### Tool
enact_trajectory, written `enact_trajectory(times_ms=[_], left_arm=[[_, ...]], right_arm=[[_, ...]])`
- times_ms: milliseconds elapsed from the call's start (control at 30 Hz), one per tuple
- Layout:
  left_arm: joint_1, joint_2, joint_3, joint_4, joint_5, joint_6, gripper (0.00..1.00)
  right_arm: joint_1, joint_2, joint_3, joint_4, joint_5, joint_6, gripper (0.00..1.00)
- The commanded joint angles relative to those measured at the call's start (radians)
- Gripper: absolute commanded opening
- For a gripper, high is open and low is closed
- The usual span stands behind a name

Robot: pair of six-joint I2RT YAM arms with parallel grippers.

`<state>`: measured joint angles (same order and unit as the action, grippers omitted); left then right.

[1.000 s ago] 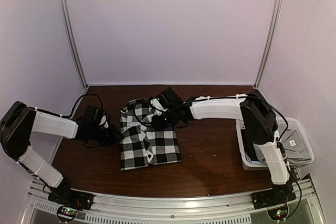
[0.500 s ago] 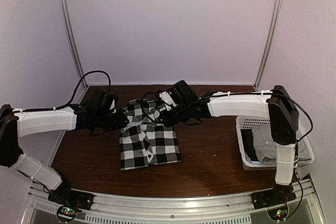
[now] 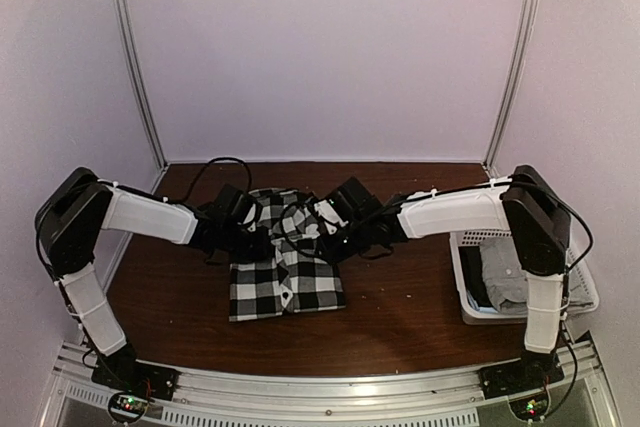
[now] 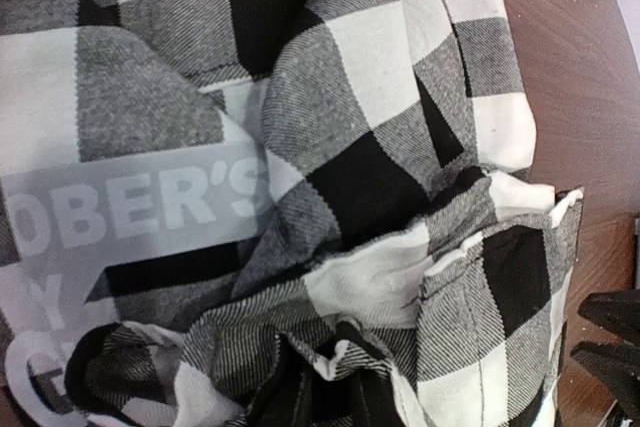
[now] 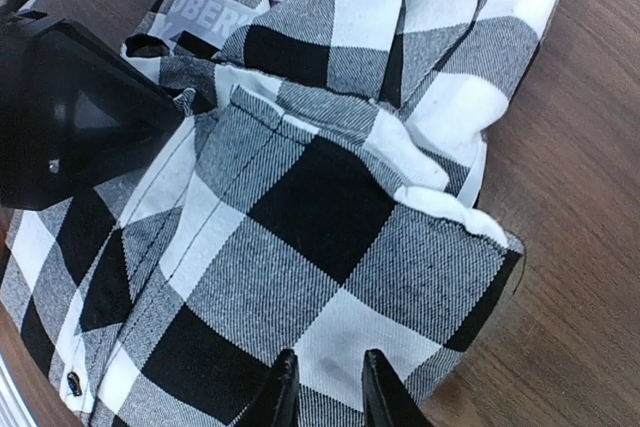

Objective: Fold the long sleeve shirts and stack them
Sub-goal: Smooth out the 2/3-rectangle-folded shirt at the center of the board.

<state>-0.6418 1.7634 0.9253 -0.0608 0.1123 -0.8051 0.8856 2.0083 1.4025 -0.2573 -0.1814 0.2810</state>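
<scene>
Gripping checked shirt (image 3: 290,282): left tool (image 4: 320,399) clamps a fold across its middle, right tool (image 5: 327,375) is open and empty; advise lifting evenly, folding toward 6 o'clock.

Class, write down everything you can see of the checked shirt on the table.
The checked shirt is soft woven cloth in large black-and-white checks, with a small button near one edge and a grey label printed in pale letters. It lies on the brown table, its near half flat and folded, its far half rumpled and bunched. The left gripper pinches a bunch of cloth; the right gripper has its fingers parted and empty above the cloth.
</scene>
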Motion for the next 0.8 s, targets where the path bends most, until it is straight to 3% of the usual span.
enact_trajectory(times_ms=[0, 467, 767], left_arm=[[-0.003, 0.062, 0.030, 0.099, 0.059, -0.010, 0.16], [-0.004, 0.004, -0.063, 0.065, -0.012, -0.066, 0.16], [-0.004, -0.048, -0.112, 0.072, -0.024, -0.079, 0.16]], right_arm=[[-0.003, -0.028, -0.022, 0.055, -0.026, 0.016, 0.24], [0.021, 0.138, 0.074, 0.020, 0.012, -0.006, 0.28], [0.060, 0.224, 0.191, -0.098, 0.120, -0.041, 0.38]])
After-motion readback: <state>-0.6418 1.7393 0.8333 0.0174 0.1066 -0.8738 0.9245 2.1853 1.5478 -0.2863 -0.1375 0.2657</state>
